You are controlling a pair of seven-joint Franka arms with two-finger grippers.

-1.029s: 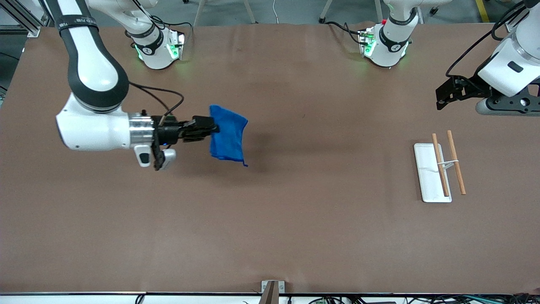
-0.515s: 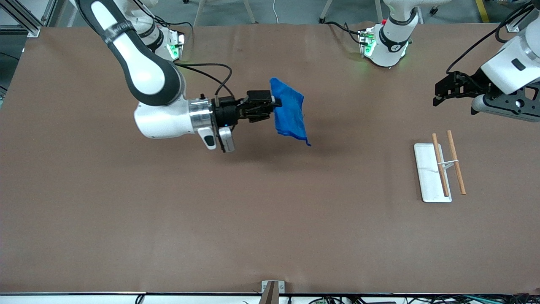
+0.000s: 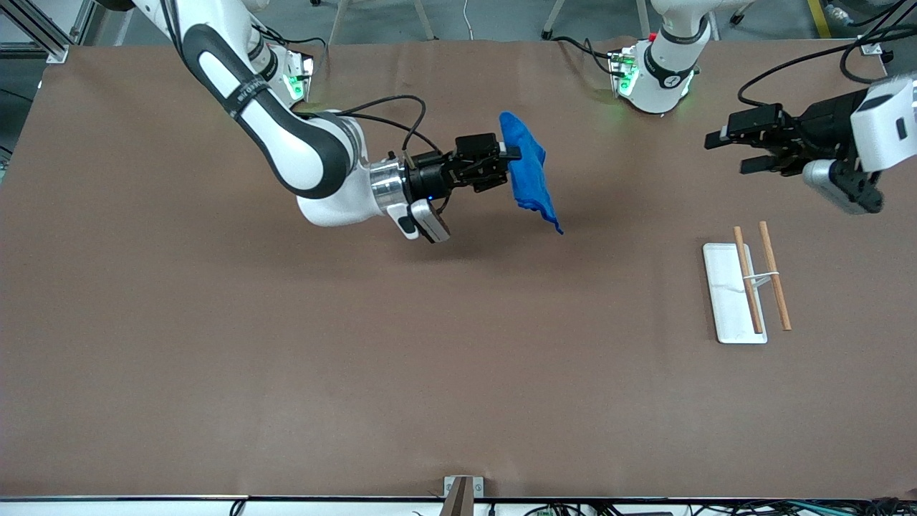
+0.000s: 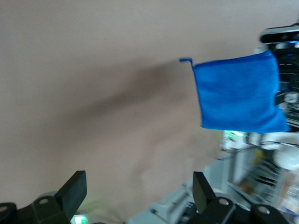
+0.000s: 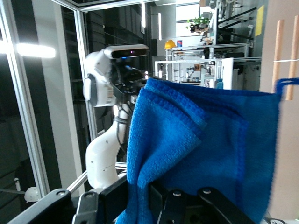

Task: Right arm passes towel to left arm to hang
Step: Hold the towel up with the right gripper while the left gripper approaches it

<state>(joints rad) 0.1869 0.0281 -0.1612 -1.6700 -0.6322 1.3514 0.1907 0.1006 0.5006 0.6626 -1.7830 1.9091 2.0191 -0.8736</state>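
The right gripper [image 3: 505, 159] is clamping one edge of the blue towel [image 3: 529, 175], holding it up over the table's middle strip, toward the bases' side. The towel is hanging w/ its long axis running down from the pinch, loose thread at the free low corner.

The left gripper [image 3: 727, 148] is hovering over the left arm's end of the table, fingers spread wide, nothing in them, pointing at the towel w/ a clear gap btwn. The towel's free side is facing it, so the left arm is prob. the one to close in.

Brown table [image 3: 458, 373] is bare under the handoff. The white tray [image 3: 725, 297] w/ two wooden rods [image 3: 747, 279] is lying nearer the camera than the left gripper.
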